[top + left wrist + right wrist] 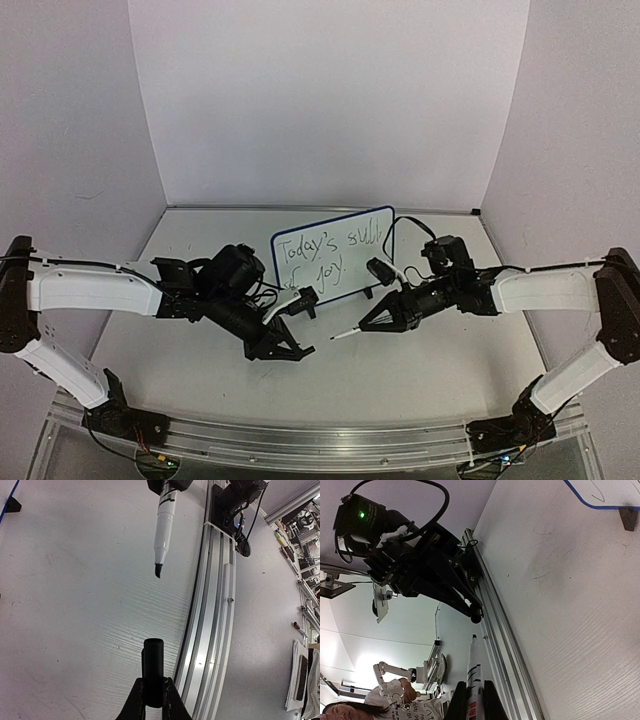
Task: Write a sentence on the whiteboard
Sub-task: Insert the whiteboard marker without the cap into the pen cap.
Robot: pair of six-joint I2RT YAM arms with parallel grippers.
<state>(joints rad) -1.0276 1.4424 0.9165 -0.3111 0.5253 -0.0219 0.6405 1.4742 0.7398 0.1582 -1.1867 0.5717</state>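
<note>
The whiteboard (335, 255) stands upright at mid-table, with a blue rim and black feet. The sentence (325, 256) is on it in two lines of black handwriting. My left gripper (296, 350) is shut on a black marker cap (153, 667), with the cap's open end pointing forward. My right gripper (366, 324) is shut on a white marker (474, 672) with its tip bare. In the left wrist view the marker (164, 530) points its tip at the cap across a gap. The board's corner shows in the left wrist view (9, 494) and the right wrist view (590, 504).
An aluminium rail (300, 440) runs along the table's near edge and shows beside both grippers (210, 620). Both arms meet in front of the board. White walls enclose the back and sides. A person (385, 700) is beyond the table.
</note>
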